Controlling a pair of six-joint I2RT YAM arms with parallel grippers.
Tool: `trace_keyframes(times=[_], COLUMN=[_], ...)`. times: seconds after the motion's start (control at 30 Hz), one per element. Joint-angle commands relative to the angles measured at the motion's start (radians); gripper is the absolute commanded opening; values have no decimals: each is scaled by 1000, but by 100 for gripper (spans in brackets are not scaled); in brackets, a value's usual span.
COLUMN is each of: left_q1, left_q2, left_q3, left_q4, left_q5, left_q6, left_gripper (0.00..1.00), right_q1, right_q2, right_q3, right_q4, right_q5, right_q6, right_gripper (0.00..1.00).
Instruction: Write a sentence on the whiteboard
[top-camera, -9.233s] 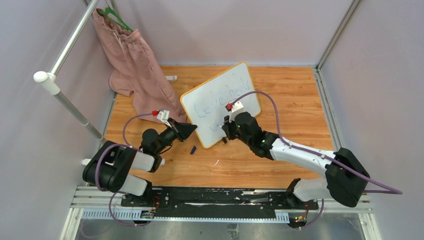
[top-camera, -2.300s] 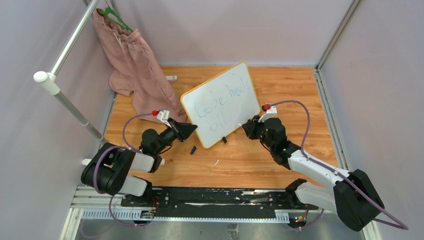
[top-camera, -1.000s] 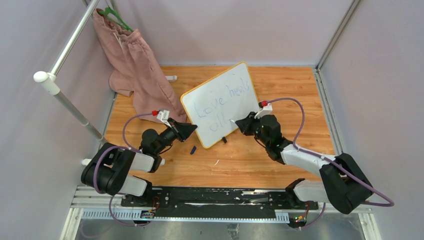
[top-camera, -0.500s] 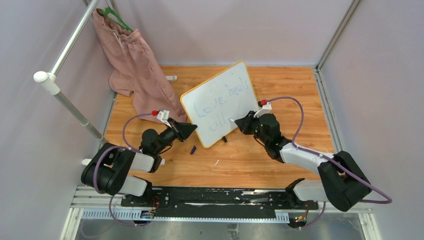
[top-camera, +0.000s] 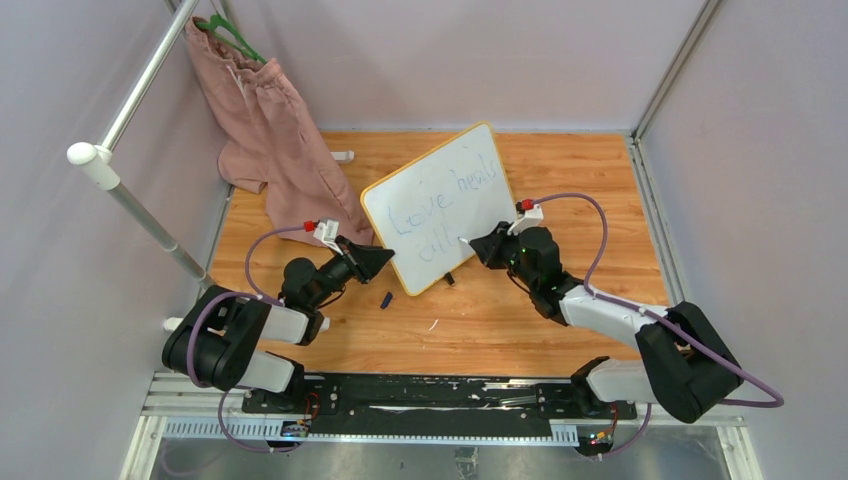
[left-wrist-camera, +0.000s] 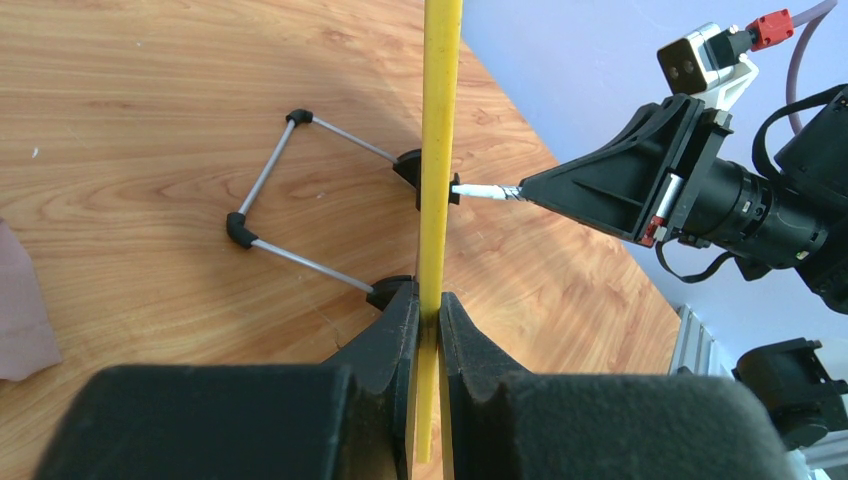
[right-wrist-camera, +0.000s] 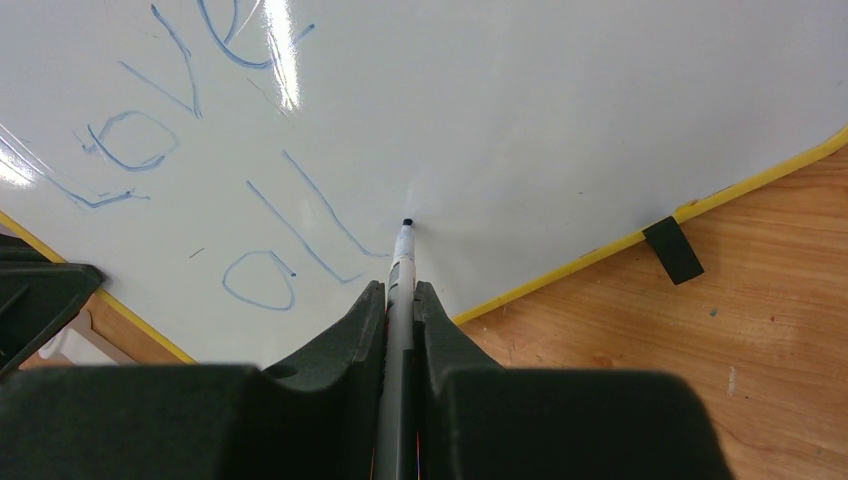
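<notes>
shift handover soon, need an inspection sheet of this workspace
surface: wooden table, small pale specks near the front
job's things: whiteboard standing on the table; blue writing on it in two lines
clutter: pink cloth at back left; small dark piece in front of the board
grippers: left gripper shut on the whiteboard's edge; right gripper shut on a marker, tip on the board
cables: purple cable looping off each arm
surroundings: grey walls, metal pole at left

The fingers pinch a marker, its tip touching the whiteboard.
</notes>
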Motion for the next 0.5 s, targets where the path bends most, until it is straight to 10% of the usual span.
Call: trace_keyframes(times=[0.0, 0.47], left_q1=[-9, -9], left_q2=[-12, -16], left_q3=[-4, -4], left_q4=[44, 39], left_q5=[15, 14], left_q6=[2, 2], left_gripper=[0, 0], right_q1=[-11, -11], right_q2=[-8, -33], right_q3=[14, 8], right_q4=[-21, -32], right_q5=[-4, 4], right_q6=[-7, -16], right_gripper=[0, 0])
